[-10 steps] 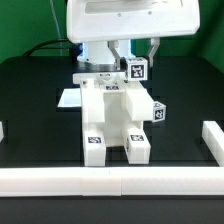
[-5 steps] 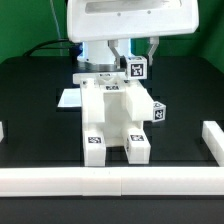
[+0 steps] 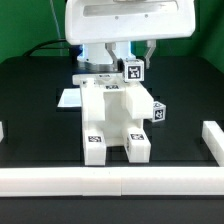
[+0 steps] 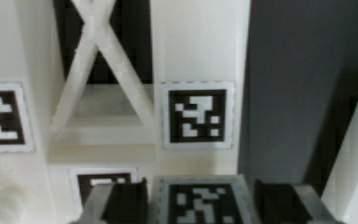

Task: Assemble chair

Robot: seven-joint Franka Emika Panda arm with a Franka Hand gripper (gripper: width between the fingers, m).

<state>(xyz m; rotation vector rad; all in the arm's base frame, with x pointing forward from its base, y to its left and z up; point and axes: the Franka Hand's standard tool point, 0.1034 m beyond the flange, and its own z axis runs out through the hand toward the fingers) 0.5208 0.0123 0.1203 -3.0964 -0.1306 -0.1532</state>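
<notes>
The partly built white chair [image 3: 112,122] stands in the middle of the black table, with square tags on its front feet and on a block at its right side [image 3: 158,113]. Just behind its top, my gripper [image 3: 133,62] hangs under the big white hand of my arm and is shut on a small white tagged chair part [image 3: 133,71]. In the wrist view that tagged part [image 4: 201,203] sits tight between the two dark fingers [image 4: 123,198], directly over the chair's white body [image 4: 149,110] with its tags.
The marker board [image 3: 67,98] lies flat behind the chair on the exterior view's left. White border rails run along the front [image 3: 110,182] and stand at the right [image 3: 213,140] and left [image 3: 3,130] edges.
The gripper and the tagged part in it have shifted slightly toward the exterior view's left. The chair has not moved.
</notes>
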